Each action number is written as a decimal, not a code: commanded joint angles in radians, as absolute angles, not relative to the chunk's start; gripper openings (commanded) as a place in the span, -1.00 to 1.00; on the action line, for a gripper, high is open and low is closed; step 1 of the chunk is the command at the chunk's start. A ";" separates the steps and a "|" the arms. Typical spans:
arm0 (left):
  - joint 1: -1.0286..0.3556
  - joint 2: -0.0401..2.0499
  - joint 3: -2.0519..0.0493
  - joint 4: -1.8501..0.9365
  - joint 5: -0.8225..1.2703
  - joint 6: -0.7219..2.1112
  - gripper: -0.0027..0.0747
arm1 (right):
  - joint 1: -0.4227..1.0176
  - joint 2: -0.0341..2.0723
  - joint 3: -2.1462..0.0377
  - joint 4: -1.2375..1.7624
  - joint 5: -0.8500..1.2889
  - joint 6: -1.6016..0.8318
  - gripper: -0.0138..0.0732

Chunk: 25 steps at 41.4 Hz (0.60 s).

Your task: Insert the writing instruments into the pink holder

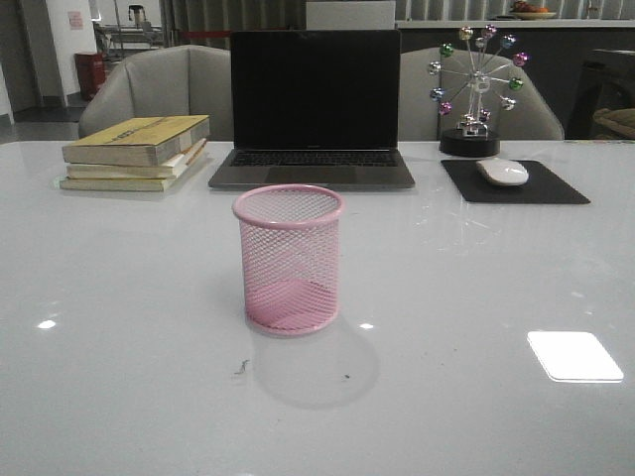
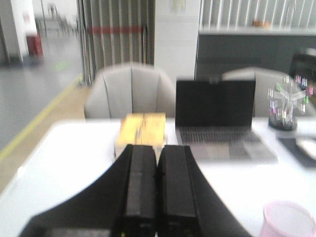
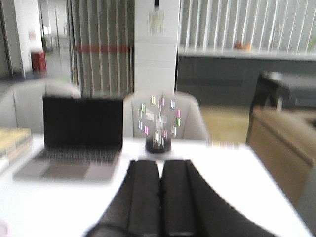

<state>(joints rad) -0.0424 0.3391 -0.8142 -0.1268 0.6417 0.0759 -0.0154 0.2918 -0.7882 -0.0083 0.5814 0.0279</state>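
Front view: pink holder (image 1: 289,259) upright mid-worktop (image 1: 119,327), in front of laptop (image 1: 314,109), nothing inside. Left end effector (image 2: 157,175) and right end effector (image 3: 160,190) both closed, fingers together, gripping nothing.

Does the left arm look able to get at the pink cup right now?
Probably yes. The cup stands alone on open table, with books and laptop well behind it. The left hand is shut and holds nothing, so it must open first.
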 commanded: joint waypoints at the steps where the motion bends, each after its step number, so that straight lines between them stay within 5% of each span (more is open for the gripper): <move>1: -0.043 0.406 -0.845 -0.149 0.685 0.069 -0.69 | -0.022 0.364 -0.818 -0.009 0.629 0.028 -0.53; 17: -0.043 0.528 -0.774 -0.165 0.739 0.069 -0.69 | -0.022 0.522 -0.692 -0.009 0.771 0.028 -0.47; 21: -0.043 0.539 -0.751 -0.165 0.730 0.109 -0.53 | -0.022 0.555 -0.655 -0.009 0.769 0.028 -0.14; 25: -0.043 0.539 -0.737 -0.165 0.710 0.134 -0.14 | -0.022 0.591 -0.642 -0.009 0.771 0.028 0.35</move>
<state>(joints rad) -0.0424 0.5297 -0.7189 -0.1475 0.8029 0.1119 -0.0154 0.5554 -0.6239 0.0000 0.8405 0.0279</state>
